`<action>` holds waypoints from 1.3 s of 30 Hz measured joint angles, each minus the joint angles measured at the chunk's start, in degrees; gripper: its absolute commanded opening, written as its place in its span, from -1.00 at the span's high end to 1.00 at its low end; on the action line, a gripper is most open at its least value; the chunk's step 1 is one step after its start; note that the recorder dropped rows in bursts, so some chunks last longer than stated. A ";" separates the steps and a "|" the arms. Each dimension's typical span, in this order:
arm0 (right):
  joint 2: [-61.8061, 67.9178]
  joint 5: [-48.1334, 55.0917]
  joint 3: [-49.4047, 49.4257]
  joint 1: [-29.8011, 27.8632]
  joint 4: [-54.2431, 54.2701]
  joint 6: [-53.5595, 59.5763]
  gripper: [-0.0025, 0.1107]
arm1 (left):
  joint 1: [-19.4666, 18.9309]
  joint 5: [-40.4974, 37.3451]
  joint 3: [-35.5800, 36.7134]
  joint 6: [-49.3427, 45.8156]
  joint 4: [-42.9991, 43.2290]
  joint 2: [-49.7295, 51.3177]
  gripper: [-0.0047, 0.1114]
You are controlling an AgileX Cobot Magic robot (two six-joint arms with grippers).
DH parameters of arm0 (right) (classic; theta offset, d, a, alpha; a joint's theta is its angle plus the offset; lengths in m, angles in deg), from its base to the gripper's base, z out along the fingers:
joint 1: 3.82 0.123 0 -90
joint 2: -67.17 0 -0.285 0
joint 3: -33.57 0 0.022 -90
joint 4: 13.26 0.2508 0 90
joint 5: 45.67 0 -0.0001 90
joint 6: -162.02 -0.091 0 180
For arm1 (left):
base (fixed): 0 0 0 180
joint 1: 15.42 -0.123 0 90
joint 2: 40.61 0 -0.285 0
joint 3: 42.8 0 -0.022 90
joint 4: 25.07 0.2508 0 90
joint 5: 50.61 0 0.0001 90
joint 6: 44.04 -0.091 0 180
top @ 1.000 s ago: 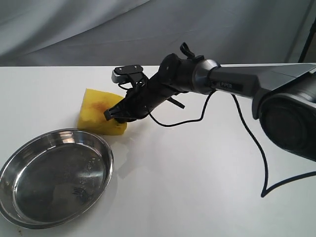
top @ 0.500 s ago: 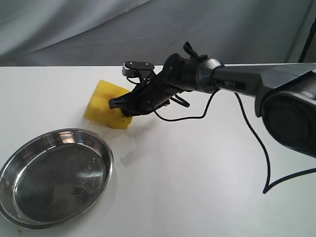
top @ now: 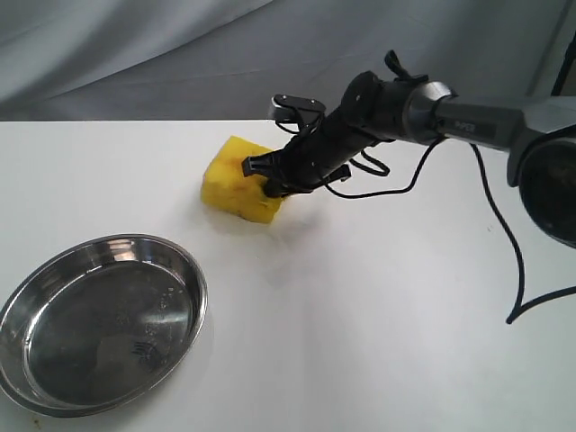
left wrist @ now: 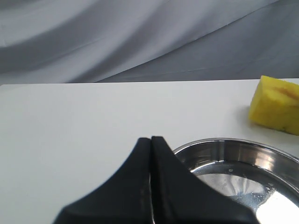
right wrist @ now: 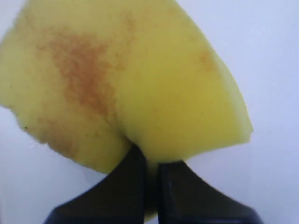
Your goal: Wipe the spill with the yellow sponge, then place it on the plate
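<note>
Count on inspection: one sponge (top: 236, 187); one plate (top: 99, 335); two grippers, namely left gripper (left wrist: 151, 140) and right gripper (top: 261, 178); one table (top: 378, 342); one backdrop cloth (top: 135, 54).

White table (top: 360, 342) fills the lower part of the shot, plain and matte, with soft shadows on it. Behind its far edge hangs a grey cloth (top: 135, 54), draped in loose diagonal folds right across the background.

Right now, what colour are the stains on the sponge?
Orange-brown stains on the yellow sponge; clearest in the right wrist view.
</note>
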 measured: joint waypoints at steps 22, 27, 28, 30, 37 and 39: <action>-8.99 4.80 0.07 -0.14 -10.46 0.79 0.96 | 0.00 0.00 0.00 0.00 0.00 0.00 0.92; -3.89 4.72 0.07 -0.17 -11.82 -0.20 0.96 | 0.00 0.00 0.00 0.00 0.00 0.00 0.92; -3.05 4.72 0.07 -0.17 -11.95 -0.20 0.96 | 0.00 0.00 0.00 0.00 0.00 0.00 0.92; -1.90 4.84 0.07 -0.17 -11.95 -0.20 0.96 | 0.00 0.00 0.00 0.00 0.00 0.00 0.92; -1.65 12.98 -0.03 -0.56 -9.31 4.73 0.96 | 0.00 0.00 0.00 0.00 0.00 0.00 0.92; -1.65 15.69 -0.03 -0.56 -7.50 5.92 0.96 | 0.00 0.00 0.00 0.00 0.00 0.00 0.92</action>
